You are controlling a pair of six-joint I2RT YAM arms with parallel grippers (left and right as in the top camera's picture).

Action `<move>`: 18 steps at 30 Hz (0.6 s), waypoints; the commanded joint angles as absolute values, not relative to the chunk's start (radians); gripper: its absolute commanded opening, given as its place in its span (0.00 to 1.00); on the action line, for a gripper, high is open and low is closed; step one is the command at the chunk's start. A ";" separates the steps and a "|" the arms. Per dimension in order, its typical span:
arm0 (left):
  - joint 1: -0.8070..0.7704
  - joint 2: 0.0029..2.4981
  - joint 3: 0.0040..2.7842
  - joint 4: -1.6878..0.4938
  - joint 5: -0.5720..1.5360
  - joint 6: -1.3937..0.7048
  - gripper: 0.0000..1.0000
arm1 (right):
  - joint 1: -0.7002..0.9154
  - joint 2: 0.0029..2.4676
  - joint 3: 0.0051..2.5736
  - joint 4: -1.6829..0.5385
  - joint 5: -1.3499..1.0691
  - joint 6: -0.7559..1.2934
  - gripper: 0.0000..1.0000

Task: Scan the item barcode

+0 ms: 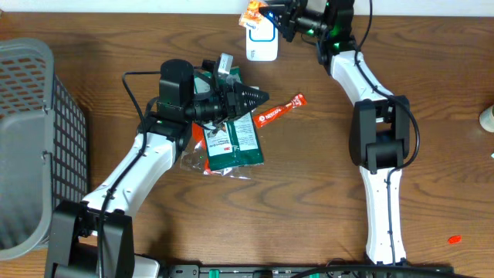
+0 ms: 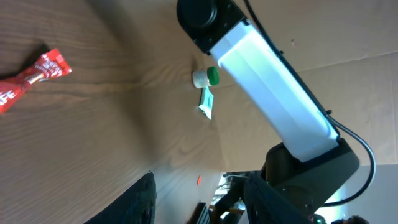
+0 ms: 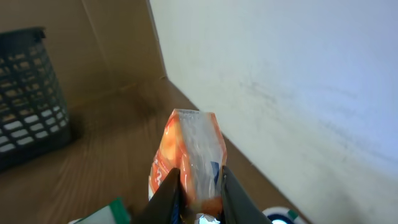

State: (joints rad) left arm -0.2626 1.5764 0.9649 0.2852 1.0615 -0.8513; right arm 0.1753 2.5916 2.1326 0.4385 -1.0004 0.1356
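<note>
My right gripper (image 1: 287, 19) is at the table's far edge, shut on an orange and clear snack packet (image 1: 253, 13). In the right wrist view the packet (image 3: 191, 146) stands upright, pinched between both fingers of that gripper (image 3: 199, 180). Just below the packet lies a white device with a blue outline (image 1: 262, 42); its rim (image 3: 280, 216) shows at the bottom of the wrist view. My left gripper (image 1: 251, 98) hovers open over a green packet (image 1: 231, 143). Nothing sits between its fingers (image 2: 200, 190), only bare table.
A red sachet (image 1: 279, 112) lies right of the left gripper, also in the left wrist view (image 2: 31, 78). A grey basket (image 1: 31, 139) fills the left edge. A green-capped tube (image 2: 205, 78) lies to the right of the right arm. A small red scrap (image 1: 454, 239) is at front right.
</note>
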 commanded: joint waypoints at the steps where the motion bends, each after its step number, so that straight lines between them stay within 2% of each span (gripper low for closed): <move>1: -0.261 1.575 0.965 0.260 1.036 -0.786 0.46 | 0.199 2.588 2.146 0.438 -0.966 0.049 0.01; 7: -0.261 1.575 0.965 0.148 0.954 -0.715 0.46 | 0.204 2.599 2.146 0.459 -0.973 -0.012 0.01; 18: -0.261 1.575 0.965 0.105 0.860 -0.658 0.46 | 0.203 2.684 2.146 0.650 -0.977 0.066 0.01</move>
